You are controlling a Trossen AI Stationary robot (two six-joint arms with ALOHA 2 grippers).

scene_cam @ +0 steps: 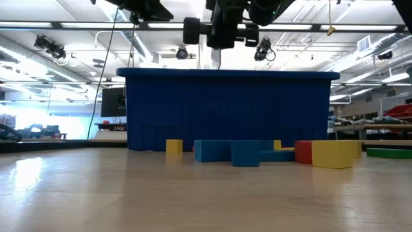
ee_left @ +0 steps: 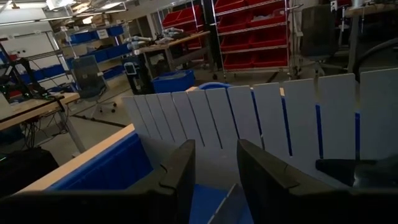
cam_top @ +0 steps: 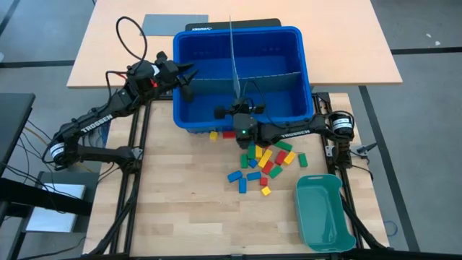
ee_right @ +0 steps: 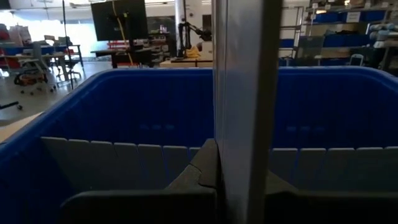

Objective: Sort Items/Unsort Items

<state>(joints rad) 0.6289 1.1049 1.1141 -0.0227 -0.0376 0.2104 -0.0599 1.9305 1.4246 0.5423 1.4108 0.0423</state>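
Note:
The items, small red, yellow, green and blue blocks (cam_top: 263, 162), lie scattered on the wooden table before the blue bin (cam_top: 296, 43); the low view shows them (scene_cam: 244, 153) against its near wall. My right gripper (cam_top: 242, 101) is over the bin's near wall, shut on an upright grey divider sheet (cam_top: 234, 58). My left gripper (cam_top: 189, 81) is at the bin's left wall, open, its fingers empty and higher than a crosswise slotted divider (cam_top: 267, 76) standing in the bin. My right gripper pinches the upright divider sheet's near end (ee_right: 239, 180) between its two fingers, coming level from the table's near side. The sheet stands on edge and runs toward the bin's far wall, above the crosswise divider. Whether its lower edge rests on anything stays hidden. My left gripper: nothing stands in the gap between its fingers (ee_left: 183, 168).
A teal oblong tray (cam_top: 323, 213) sits at the table's near right corner. A flat grey sheet (cam_top: 173, 24) lies on the lighter tabletop behind the bin. Bare wood stretches along the near left of the table.

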